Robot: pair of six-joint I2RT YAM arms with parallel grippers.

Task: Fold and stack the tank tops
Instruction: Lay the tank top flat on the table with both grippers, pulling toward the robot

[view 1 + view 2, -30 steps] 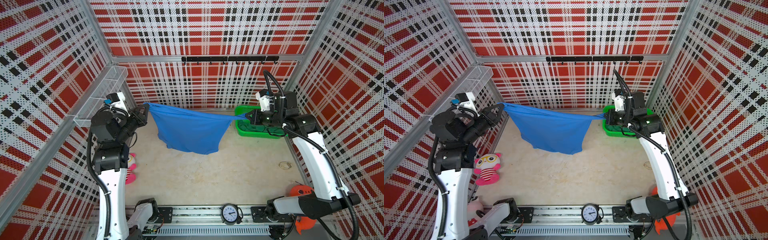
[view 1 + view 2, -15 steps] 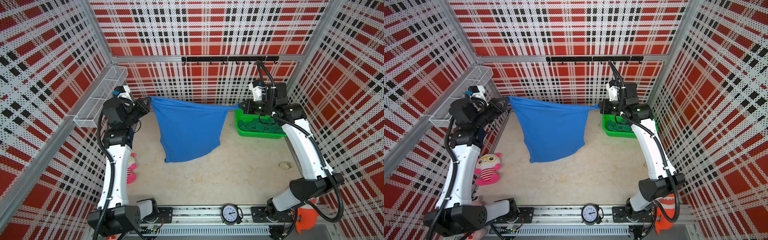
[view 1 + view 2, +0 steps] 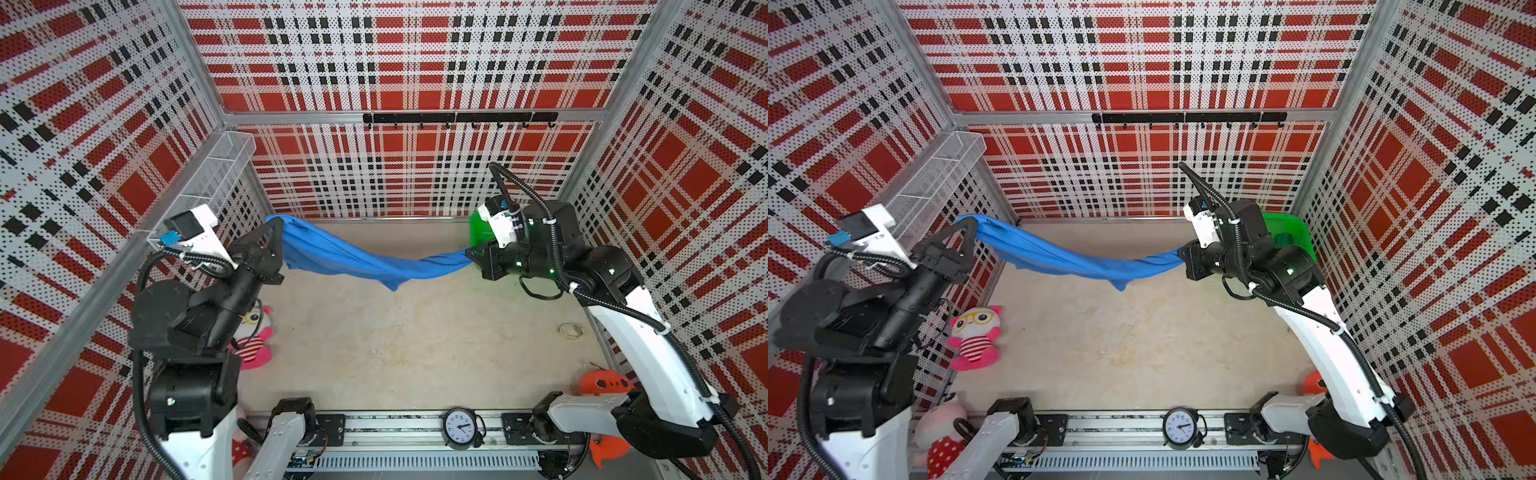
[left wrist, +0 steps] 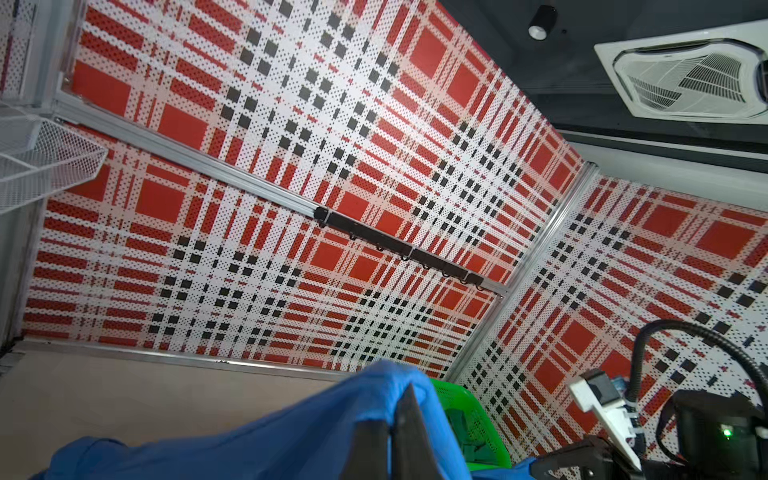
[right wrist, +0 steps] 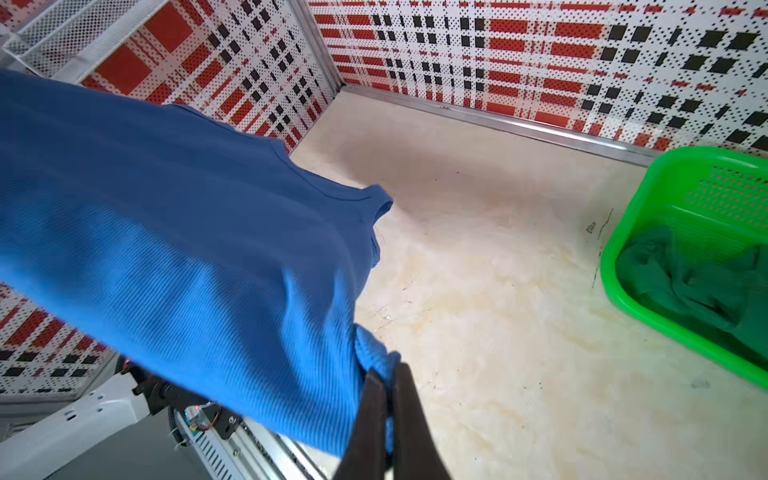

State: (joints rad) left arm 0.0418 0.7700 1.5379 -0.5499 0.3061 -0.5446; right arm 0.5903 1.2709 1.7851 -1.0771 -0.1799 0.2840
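- The tabletop (image 3: 374,345), beige and scuffed, is boxed in on three sides by perforated walls (image 3: 415,62) in red, black and white plaid.
- A black hook rail (image 3: 457,118) runs along the back wall; a white wire shelf (image 3: 216,174) hangs on the left one.
- My left gripper (image 3: 275,226) is clamped on one end of the blue tank top (image 3: 353,259), and my right gripper (image 3: 470,254) on the other. The cloth sags between them above the tabletop.
- The dark green tank top (image 5: 685,286) lies crumpled in the green basket (image 5: 665,187) at the back right corner.
- A pink plush toy (image 3: 973,336) lies by the left wall; I see a clock (image 3: 459,428) on the front rail (image 3: 395,424).
- The left wrist view catches a dark ceiling (image 4: 582,83) with a white vent (image 4: 681,79).
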